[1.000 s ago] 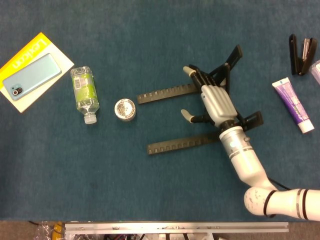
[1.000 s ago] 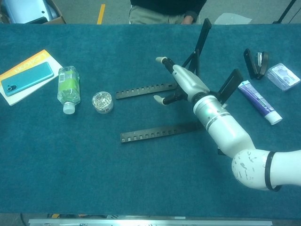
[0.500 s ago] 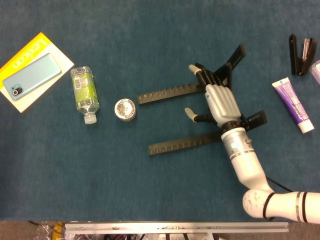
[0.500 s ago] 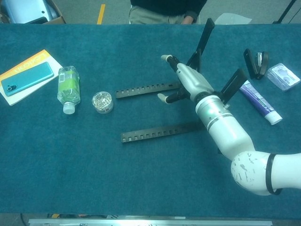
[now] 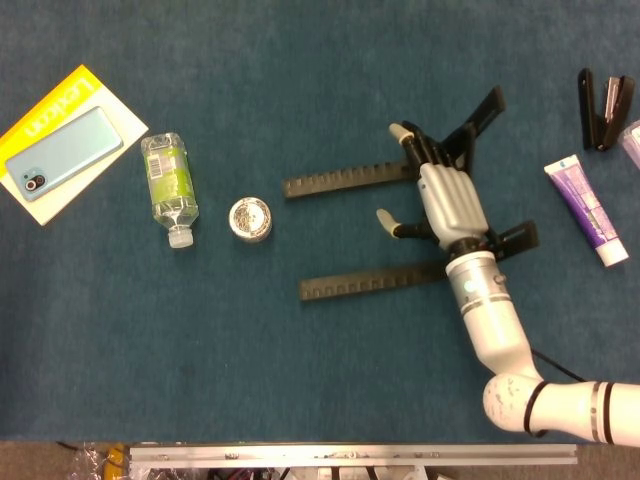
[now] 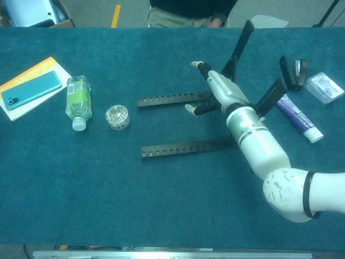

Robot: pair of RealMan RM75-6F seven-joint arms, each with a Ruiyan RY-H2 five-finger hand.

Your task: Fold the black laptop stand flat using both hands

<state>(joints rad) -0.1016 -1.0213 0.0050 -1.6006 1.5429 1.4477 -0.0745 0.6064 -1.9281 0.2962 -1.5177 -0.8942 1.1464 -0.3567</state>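
Observation:
The black laptop stand (image 5: 345, 182) lies open on the blue table, its two toothed bars pointing left and its two support arms (image 6: 241, 43) raised at the right end. My right hand (image 5: 450, 200) lies over the stand's hinge end between the bars. Its fingers (image 5: 428, 150) reach onto the rear cross part and hold it, while the thumb sticks out to the left. In the chest view the same right hand (image 6: 223, 94) sits between the raised arms, above the lower bar (image 6: 183, 147). My left hand is in neither view.
A small water bottle (image 5: 170, 185) and a round tin of clips (image 5: 250, 217) lie left of the stand. A phone (image 5: 62, 152) rests on a yellow booklet (image 5: 55, 108) at far left. A toothpaste tube (image 5: 587, 210), a stapler (image 5: 603, 108) and a packet (image 6: 323, 87) lie at the right.
My right hand has shifted to the right and slightly away, and the stand has slid with it; the toothed bars sit a little further right than before.

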